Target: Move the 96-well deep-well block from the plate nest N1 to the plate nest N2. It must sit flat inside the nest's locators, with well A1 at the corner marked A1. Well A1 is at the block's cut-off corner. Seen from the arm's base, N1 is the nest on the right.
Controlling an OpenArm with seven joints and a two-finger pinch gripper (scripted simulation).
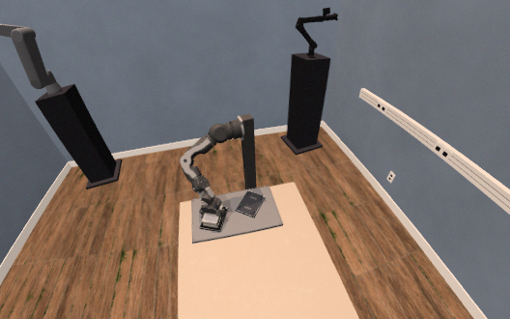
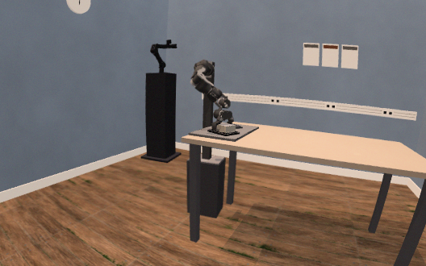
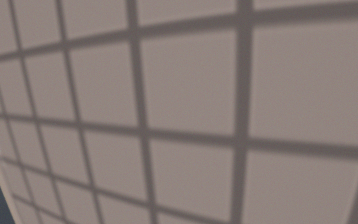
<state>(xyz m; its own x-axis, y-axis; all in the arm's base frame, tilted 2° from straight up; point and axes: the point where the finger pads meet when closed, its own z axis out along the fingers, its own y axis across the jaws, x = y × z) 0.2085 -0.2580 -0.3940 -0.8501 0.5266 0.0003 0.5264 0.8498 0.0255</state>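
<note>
Sits in nest N1 [image 1: 208, 228], on the half of the grey base plate [image 1: 262, 224] to the arm's right: the pale deep-well block [image 1: 212, 221]. Stands dark and unoccupied on the plate's other half: nest N2 [image 1: 250, 203]. Hangs low right over the block, wrist bent down toward the plate: the gripper [image 1: 214, 211], fingers spread wide and released, grasping nothing. Fills the wrist view almost wholly with a grid of square wells, very close. Cannot tell the block's cut-off corner at this range.
</note>
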